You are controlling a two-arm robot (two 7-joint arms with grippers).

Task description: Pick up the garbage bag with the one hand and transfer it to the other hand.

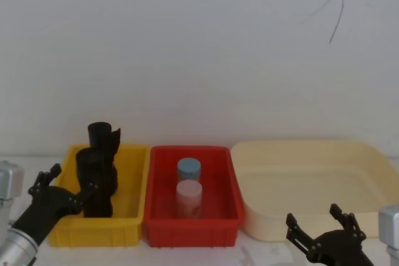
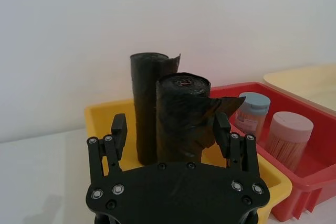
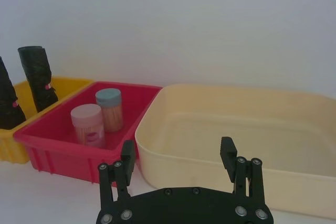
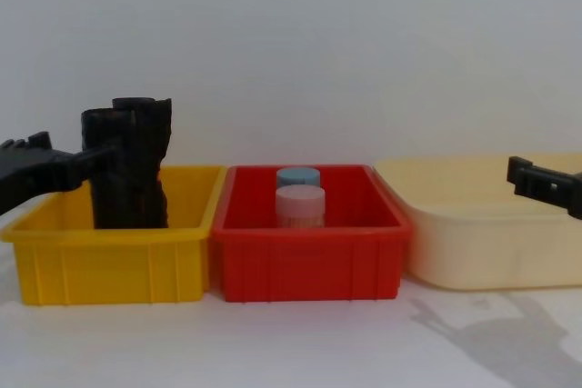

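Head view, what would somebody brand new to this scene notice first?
Three containers sit in a row: a yellow bin on the left, a red bin in the middle and a cream tub on the right. In the yellow bin stand a farther roll and a nearer roll, both tall and black, and the left hand is open just short of the nearer one. The right hand hovers open in front of the cream tub.

looked like a lab test bench. a bare white wall (image 4: 291,43) stood behind a plain white tabletop (image 4: 291,343). three plastic containers sat on it in a tidy row: yellow bin (image 4: 109,270), red bin (image 4: 309,270), cream tub (image 4: 491,252). it read as a staged setup.
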